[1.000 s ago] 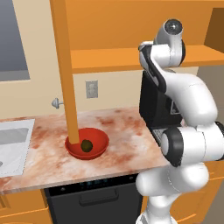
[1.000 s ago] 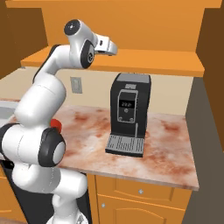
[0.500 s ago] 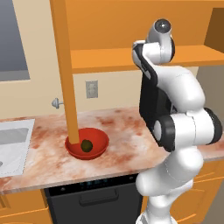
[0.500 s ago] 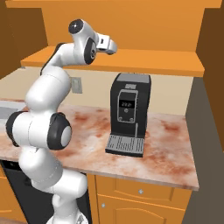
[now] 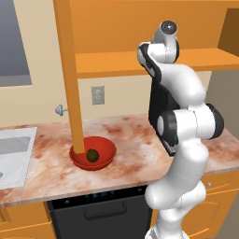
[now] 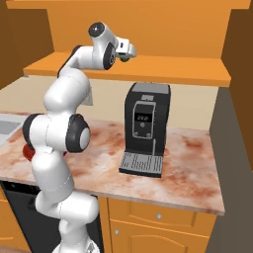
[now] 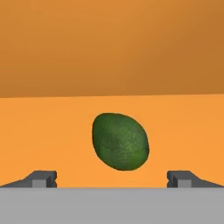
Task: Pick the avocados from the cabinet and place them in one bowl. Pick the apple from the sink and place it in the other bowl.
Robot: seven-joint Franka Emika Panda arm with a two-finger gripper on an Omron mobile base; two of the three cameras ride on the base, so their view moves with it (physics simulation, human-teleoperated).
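We see our arm (image 5: pixel 186 140) built of glossy white, rounded shell segments, thick and tubular, with dark grey to black rings and round caps at each joint; one such dark disc sits at the elbow and another caps the topmost joint. Our lower body is a bulbous white column of the same smooth casing, with no cables or screws but a small dark marking visible on it. Our gripper (image 7: pixel 112 178) ends in two small, blocky dark grey finger tips (image 7: pixel 42 178) with squared, stepped ends, and the hand behind them is white with a dark underside.
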